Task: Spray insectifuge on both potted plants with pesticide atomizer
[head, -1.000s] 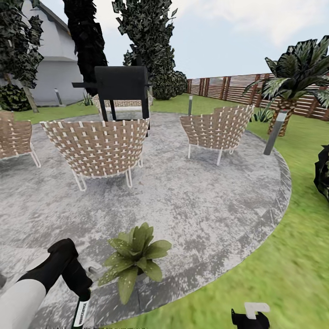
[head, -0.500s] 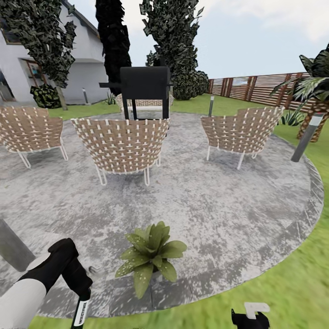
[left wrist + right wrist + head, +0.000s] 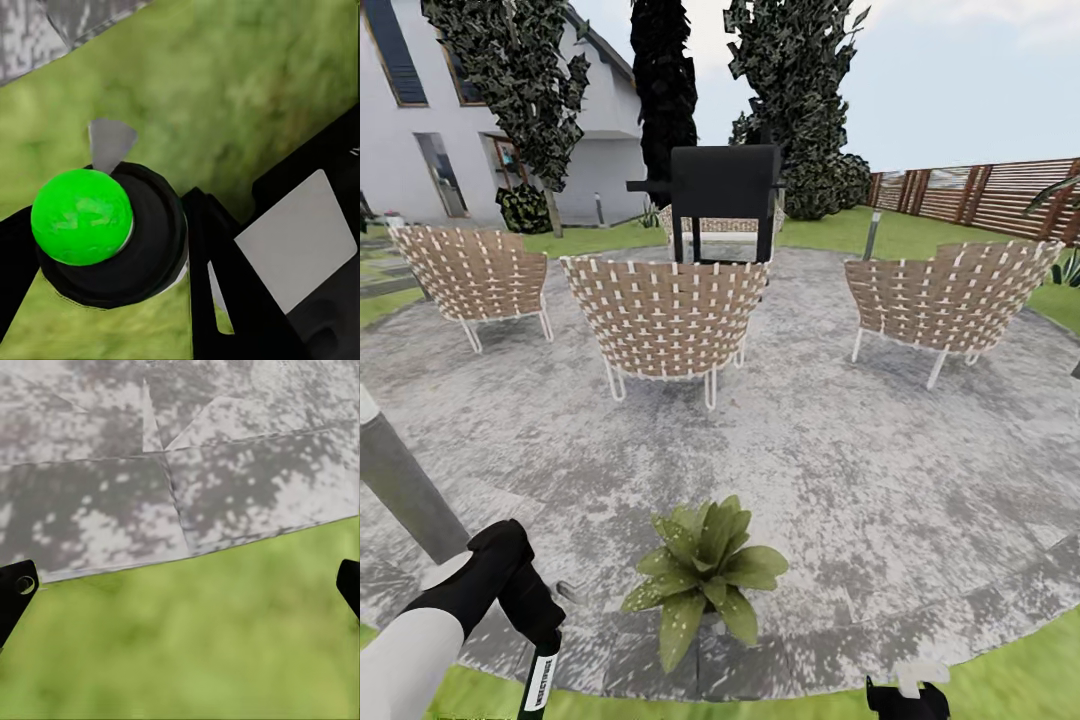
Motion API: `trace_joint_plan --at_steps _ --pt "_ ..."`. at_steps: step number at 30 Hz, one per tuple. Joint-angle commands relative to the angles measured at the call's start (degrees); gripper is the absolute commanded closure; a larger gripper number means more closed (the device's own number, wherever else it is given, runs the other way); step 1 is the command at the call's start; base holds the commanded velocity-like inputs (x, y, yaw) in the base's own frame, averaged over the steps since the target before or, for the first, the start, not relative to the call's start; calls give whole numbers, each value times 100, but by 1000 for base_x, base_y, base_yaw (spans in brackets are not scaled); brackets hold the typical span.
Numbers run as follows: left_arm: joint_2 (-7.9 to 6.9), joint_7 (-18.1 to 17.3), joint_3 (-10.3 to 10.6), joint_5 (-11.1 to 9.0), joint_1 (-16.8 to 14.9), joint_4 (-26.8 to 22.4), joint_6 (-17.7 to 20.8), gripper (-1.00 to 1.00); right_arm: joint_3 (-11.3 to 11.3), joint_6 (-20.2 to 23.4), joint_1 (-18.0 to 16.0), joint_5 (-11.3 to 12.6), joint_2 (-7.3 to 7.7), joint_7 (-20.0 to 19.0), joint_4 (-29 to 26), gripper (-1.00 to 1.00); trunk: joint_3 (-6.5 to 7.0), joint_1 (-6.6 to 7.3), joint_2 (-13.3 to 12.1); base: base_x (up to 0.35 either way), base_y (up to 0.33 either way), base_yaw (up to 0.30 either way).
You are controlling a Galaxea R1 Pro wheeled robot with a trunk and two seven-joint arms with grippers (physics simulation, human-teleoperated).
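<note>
Grey stone patio (image 3: 840, 480), round, with green lawn (image 3: 1010, 680) at its near edge. One potted plant (image 3: 705, 568) low on the stone near that edge, speckled green leaves spread wide. Three woven chairs (image 3: 665, 318) further back, a black grill (image 3: 725, 195) behind the middle one. Brown slat fence (image 3: 1000, 190) off to the right, white house (image 3: 420, 110) to the left, a grey post (image 3: 405, 480) close by on the left.

Left arm (image 3: 470, 600) low in the head view, pointing down. Left gripper (image 3: 187, 262) closed round the pesticide atomizer (image 3: 84, 217), green cap up, over grass.

Right gripper (image 3: 180, 585) wide open, holding nothing, black fingertips (image 3: 15, 596) far apart at both edges, hanging over the line where stone meets grass.
</note>
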State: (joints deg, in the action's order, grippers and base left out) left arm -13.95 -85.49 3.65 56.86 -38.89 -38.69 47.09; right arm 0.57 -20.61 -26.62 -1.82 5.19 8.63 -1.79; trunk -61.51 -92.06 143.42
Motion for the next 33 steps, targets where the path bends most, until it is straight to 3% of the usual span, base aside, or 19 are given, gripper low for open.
trace_joint_plan --at_steps 1,11,22,33 --pt "-2 -56 15 44 -9 -7 62 100 5 -14 -1 -20 0 16 3 -100 -6 0 2 145 -256 278" --pt "-2 -56 14 44 -14 -7 64 100 22 -14 -1 -20 -9 16 1 -100 -52 0 2 91 -263 211" --pt "-18 -40 13 44 -14 -7 64 100 -5 -16 -1 -40 52 -1 10 -100 -65 0 2 1 -274 19" --pt "-29 -39 13 44 -14 -7 64 100 14 -14 -1 -29 -4 8 -4 -100 -100 0 2 0 -250 65"
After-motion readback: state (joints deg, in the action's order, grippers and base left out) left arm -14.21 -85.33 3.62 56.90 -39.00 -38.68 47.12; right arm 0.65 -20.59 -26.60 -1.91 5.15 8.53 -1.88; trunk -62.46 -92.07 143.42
